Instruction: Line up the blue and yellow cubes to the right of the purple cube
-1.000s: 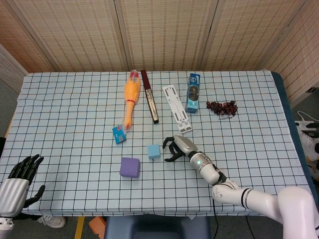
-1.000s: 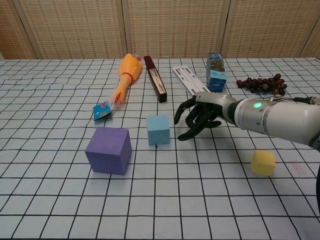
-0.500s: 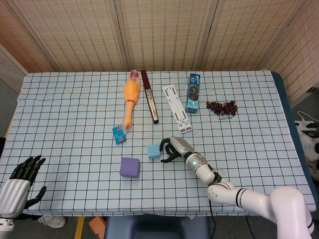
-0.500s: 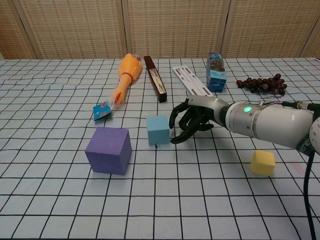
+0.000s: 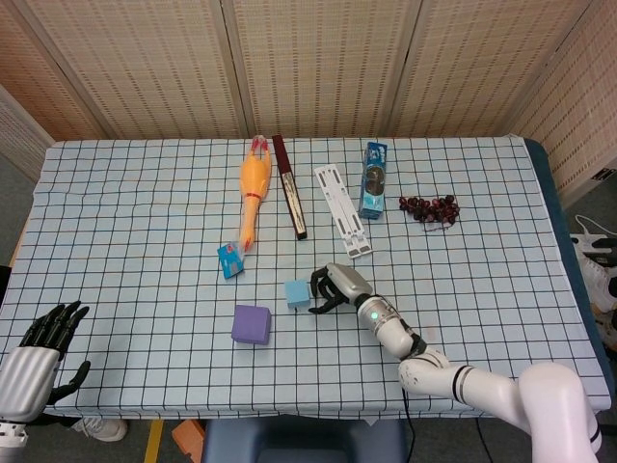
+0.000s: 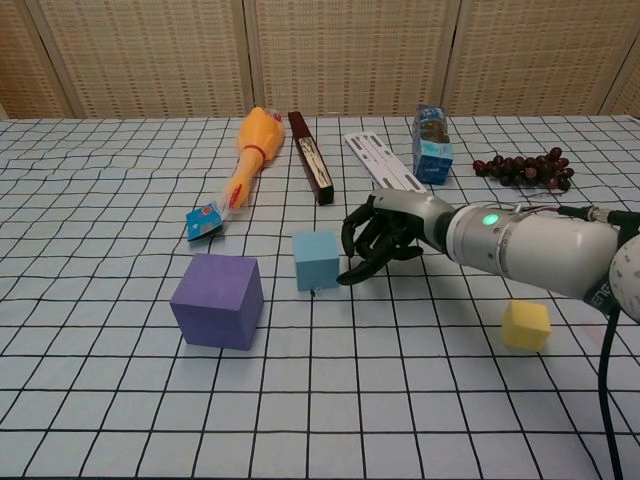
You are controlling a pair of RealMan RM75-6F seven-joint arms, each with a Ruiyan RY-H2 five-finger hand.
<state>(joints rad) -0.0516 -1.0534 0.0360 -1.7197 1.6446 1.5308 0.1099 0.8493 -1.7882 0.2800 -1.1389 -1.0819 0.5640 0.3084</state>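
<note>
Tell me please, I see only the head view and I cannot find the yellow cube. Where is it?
Observer: The chest view shows the yellow cube on the table, on the near side of the right forearm, which hides it from you.
Operator: Is the right robot hand already lifting the blue cube?
Observer: No. In the chest view the blue cube stands flat on the table, and the right robot hand is just beside its right face, fingers half curled, holding nothing.
</note>
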